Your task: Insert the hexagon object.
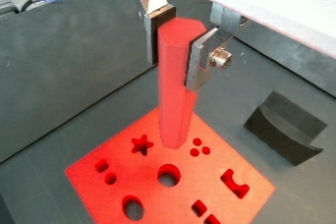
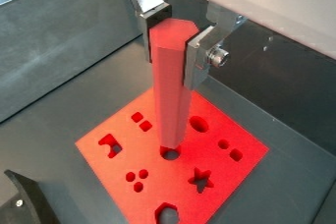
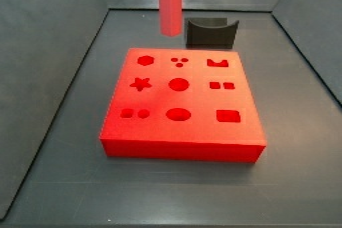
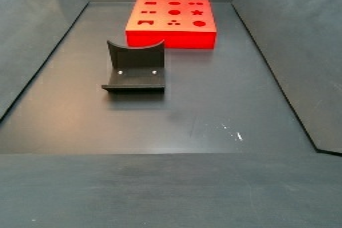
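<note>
One long, slim, red-pink hexagonal rod, the hexagon object [image 1: 176, 81], hanging upright above the flat red block with shaped holes [image 3: 181, 122], lower end not yet in any hole so far as both wrist views show. Pinched near its top by the gripper [image 2: 172, 41], silver plate fingers [image 2: 199, 59] pressed against opposite flats of the rod, so that the length stays vertical and the free lower end can go straight down into a matching opening. Seen in a side view only as a red bar [image 3: 170, 2] descending from the upper edge, over the far side of the block; gripper itself out of that picture. In a wrist view the tip [image 2: 170, 147] sits over or close by a round-looking hole near the block's middle; that is not the hexagonal hole. Judged as the alignment step before lowering, with rotation of the flats mattering as much as position.

Around: several other cut-outs in the block, star, circles, ovals, squares, each a possible wrong target. Dark grey curved block [image 4: 135, 67] standing on the dark floor, well apart from the red block, off the descent path. Grey walls of the enclosure [image 3: 67, 62] around the floor, nothing between rod and block
</note>
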You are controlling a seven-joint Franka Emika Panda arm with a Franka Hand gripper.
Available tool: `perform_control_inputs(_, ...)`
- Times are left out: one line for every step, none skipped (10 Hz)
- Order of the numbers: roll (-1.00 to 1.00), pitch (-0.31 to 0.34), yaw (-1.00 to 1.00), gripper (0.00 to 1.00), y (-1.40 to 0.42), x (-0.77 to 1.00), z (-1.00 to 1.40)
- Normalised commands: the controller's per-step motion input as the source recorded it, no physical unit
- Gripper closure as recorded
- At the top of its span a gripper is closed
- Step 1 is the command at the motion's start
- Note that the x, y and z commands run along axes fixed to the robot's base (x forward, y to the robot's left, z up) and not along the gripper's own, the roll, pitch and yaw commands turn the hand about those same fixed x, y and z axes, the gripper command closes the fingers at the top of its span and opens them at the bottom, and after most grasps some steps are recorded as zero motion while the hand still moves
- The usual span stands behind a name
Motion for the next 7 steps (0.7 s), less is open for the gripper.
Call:
perform_control_inputs(0.07,0.0,-0.06,1.0,0.18,0.0,-0.24)
perform_control_inputs(0.09,-0.024,-0.19,1.0,0.45,-0.08,-0.43)
perform_control_inputs(0.08,-0.06,-0.24,1.0,0.54,-0.15,-0.47)
perform_control_inputs(0.07,-0.061,-0.24,1.0,0.53,-0.15,-0.45)
perform_control_inputs(0.02,-0.094,-0.21,1.0,0.51,-0.18,-0.48)
perform_control_inputs(0.0,-0.13,-0.2,1.0,0.45,-0.24,-0.43)
perform_control_inputs(-0.11,-0.096,-0.11,1.0,0.21,-0.23,-0.13)
